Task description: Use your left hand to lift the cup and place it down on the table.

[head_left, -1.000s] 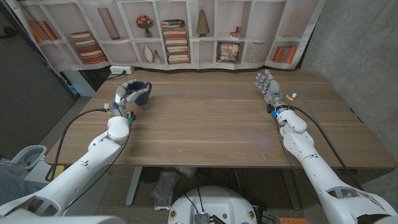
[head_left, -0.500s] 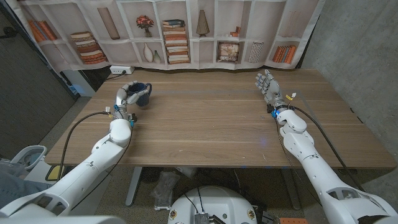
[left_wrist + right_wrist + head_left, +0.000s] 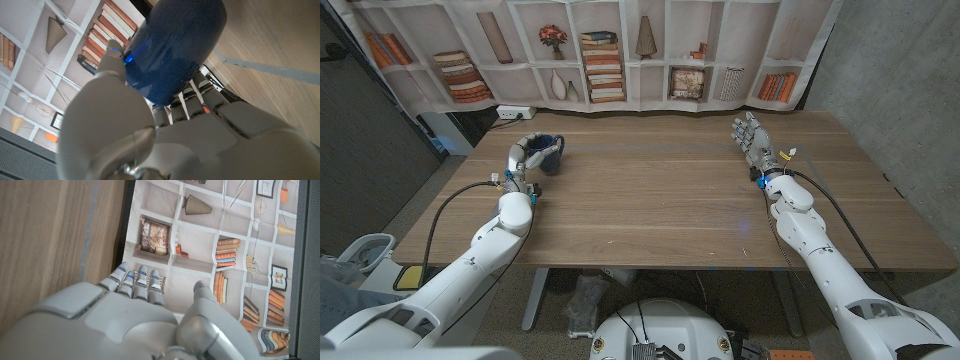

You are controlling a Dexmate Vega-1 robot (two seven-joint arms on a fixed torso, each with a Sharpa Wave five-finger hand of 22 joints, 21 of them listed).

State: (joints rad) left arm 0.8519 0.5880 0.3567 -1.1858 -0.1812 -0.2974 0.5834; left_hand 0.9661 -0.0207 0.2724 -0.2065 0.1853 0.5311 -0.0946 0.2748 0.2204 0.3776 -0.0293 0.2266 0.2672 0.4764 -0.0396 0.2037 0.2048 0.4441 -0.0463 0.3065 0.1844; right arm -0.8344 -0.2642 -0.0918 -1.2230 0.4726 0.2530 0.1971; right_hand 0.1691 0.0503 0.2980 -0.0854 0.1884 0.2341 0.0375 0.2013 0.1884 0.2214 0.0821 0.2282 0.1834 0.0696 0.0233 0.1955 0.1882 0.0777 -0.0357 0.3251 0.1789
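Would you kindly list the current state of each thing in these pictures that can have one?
Dark blue ceramic cup: gripped by the left hand, at the table's far left; whether it is lifted off the surface cannot be told.
Left hand: fingers wrapped around the cup.
Right hand: holds nothing, fingers apart, at the table's far right.
Wooden table: stands beneath both hands.

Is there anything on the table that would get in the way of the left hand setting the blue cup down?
Nothing visible. The left hand already grips the blue cup near the table's far left corner, and the wooden table around and beside it shows bare. The right hand stands far off on the other side.
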